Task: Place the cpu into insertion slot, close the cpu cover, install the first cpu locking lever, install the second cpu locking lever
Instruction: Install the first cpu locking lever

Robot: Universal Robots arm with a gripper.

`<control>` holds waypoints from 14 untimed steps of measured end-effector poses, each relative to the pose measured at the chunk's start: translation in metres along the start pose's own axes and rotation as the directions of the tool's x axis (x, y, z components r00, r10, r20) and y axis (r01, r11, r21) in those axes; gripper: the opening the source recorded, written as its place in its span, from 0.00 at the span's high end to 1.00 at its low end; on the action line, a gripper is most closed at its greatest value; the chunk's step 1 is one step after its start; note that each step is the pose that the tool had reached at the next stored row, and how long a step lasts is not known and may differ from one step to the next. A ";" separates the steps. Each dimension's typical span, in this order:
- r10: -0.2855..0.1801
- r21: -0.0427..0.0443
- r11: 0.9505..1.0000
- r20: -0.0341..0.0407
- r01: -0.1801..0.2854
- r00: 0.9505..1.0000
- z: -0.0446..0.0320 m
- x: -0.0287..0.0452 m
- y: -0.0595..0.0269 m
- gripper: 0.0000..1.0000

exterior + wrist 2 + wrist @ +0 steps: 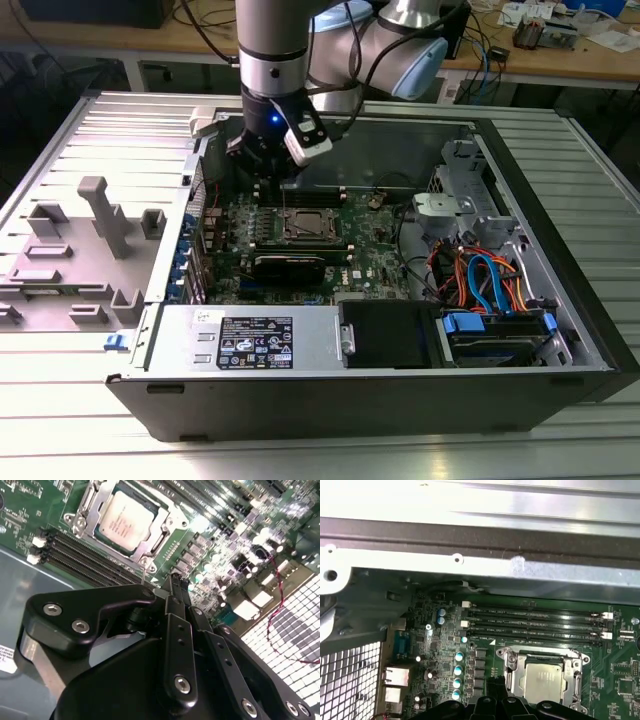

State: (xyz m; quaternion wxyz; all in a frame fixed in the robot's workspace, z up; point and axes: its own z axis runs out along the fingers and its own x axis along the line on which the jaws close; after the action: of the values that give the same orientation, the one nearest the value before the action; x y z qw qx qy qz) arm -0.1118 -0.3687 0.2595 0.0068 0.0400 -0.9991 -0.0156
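One small square silver-grey cpu (125, 521), faintly printed on top, sits in the silver-rimmed insertion slot (75, 520) of the green circuit board (30, 505); the black gripper (175, 582) hangs nearby, jaws pressed together, empty.

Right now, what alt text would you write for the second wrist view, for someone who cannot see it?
A silver-grey cpu sits in the insertion slot on a green circuit board, with the silver cpu cover framing it. Long black memory slots run beside it, and the robot's black gripper looms close in the foreground.
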 end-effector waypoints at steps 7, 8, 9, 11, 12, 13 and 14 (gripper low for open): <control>0.000 0.000 1.000 0.000 0.000 1.000 -0.0034 0.0003 0.0113 0.89; 0.000 0.000 1.000 0.000 0.000 1.000 -0.0045 0.0003 0.0119 0.89; 0.000 0.000 1.000 0.001 0.000 1.000 -0.0052 0.0003 0.0129 0.89; 0.000 0.000 1.000 0.002 0.000 1.000 -0.0053 0.0002 0.0144 0.89; 0.000 0.000 1.000 0.003 0.000 1.000 -0.0053 0.0002 0.0149 0.89; 0.000 0.000 1.000 0.003 0.000 1.000 -0.0053 0.0001 0.0151 0.89; 0.000 0.000 1.000 0.004 0.000 1.000 -0.0053 0.0001 0.0154 0.89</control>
State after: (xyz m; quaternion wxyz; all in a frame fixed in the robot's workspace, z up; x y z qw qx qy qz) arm -0.1130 -0.3535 0.2653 0.0050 0.0400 -0.9991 -0.0154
